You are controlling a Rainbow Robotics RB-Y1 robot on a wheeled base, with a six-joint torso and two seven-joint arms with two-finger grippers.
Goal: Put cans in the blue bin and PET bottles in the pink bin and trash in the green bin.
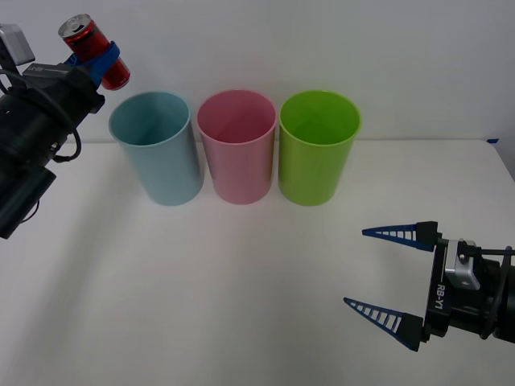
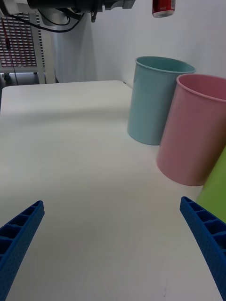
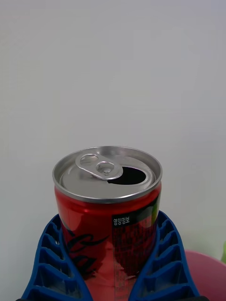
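My left gripper [image 1: 103, 63] is shut on a small red can [image 1: 92, 48] with a silver top, held high in the air up and to the left of the light-blue bin [image 1: 158, 149]. The left wrist view has the can [image 3: 108, 211] close up between the blue fingers [image 3: 162, 256], its tab opening showing. The pink bin [image 1: 238, 153] stands in the middle and the green bin [image 1: 317, 153] on the right, all three in a row at the back of the table. My right gripper [image 1: 390, 273] hangs open low at the front right, away from the bins.
The white table [image 1: 241, 289] spreads out in front of the bins. A white wall stands close behind them. In the right wrist view the blue bin [image 2: 157, 101], the pink bin [image 2: 197, 134] and the hanging can [image 2: 163, 8] show, with a rack [image 2: 23, 42] beyond the table's far end.
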